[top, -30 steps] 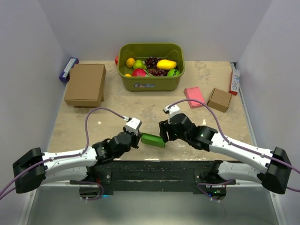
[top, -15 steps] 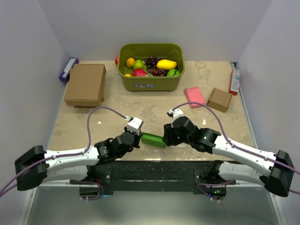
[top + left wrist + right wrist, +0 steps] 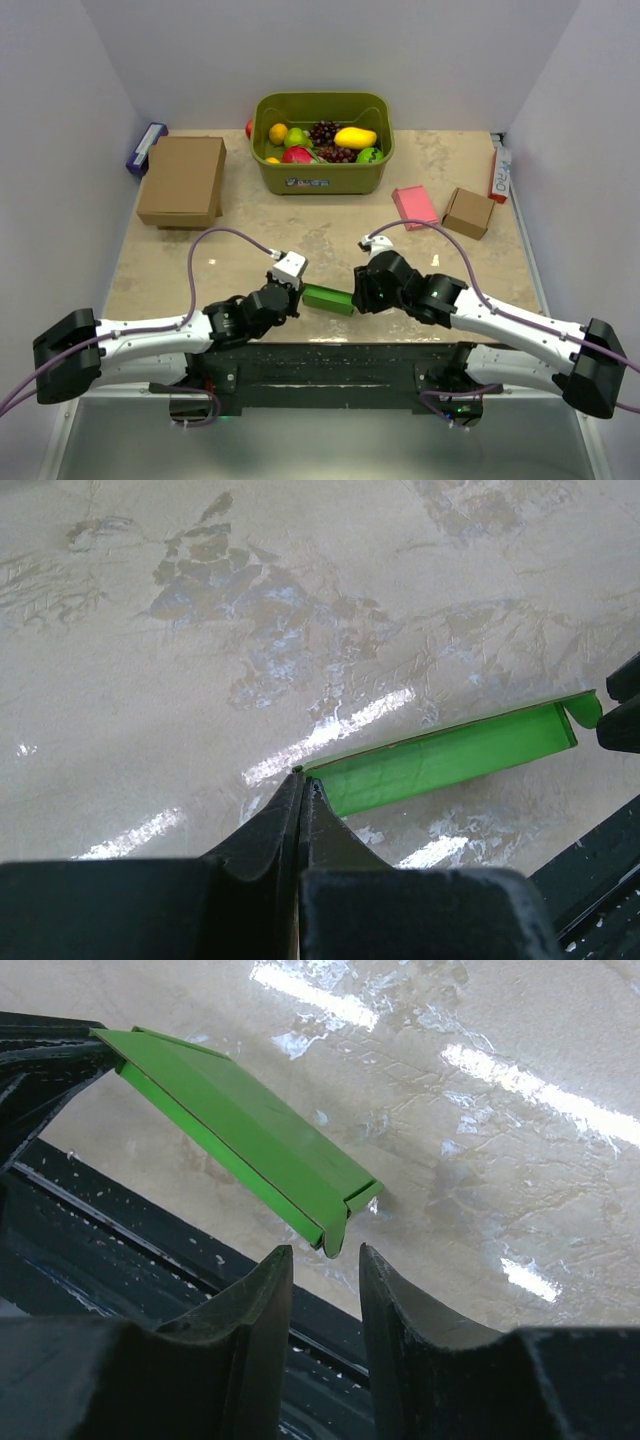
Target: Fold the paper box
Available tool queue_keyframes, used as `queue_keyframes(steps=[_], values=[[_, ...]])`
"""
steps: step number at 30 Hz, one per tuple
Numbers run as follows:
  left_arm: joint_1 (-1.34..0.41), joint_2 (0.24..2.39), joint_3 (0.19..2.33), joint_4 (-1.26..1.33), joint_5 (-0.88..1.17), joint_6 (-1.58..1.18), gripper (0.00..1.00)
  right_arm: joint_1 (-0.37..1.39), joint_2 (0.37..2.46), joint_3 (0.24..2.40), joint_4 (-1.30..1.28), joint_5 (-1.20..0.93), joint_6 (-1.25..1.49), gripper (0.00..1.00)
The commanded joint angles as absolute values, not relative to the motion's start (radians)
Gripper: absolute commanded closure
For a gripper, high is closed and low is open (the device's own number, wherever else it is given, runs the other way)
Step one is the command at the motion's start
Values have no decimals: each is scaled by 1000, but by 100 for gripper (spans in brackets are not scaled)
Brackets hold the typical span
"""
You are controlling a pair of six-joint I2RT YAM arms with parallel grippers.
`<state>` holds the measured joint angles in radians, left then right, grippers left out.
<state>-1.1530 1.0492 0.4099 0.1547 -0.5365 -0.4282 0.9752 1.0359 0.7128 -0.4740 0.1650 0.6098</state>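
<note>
Marbled table (image 3: 300,225); paper box (image 3: 440,760) pinched by left tool (image 3: 304,783), other end at spread right tool (image 3: 322,1258), contact unclear.

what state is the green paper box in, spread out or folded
Partly folded: the paper box is a long box shape with an end flap still open, one end pinched in the shut left hand.

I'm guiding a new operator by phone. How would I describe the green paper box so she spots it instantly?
Look along the table's near edge, at its middle. There the left gripper pinches one end of the paper box. It is the only bright green box; the large brown box and pink box sit farther back.
</note>
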Motion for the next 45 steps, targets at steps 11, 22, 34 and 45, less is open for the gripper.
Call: queue_keyframes(steps=[11,22,34,45], values=[[-1181,1072,433,81,-554,-448,100,980,1098,726,-439,166,643,92],[-1226,1104,445,64,-606,-443,100,982,1132,772,-463,146,742,100],[-1279,1149,456,51,-684,-440,100,918,1075,690,-376,53,834,100],[-1318,1183,462,52,-722,-416,100,841,990,575,-242,2,937,100]])
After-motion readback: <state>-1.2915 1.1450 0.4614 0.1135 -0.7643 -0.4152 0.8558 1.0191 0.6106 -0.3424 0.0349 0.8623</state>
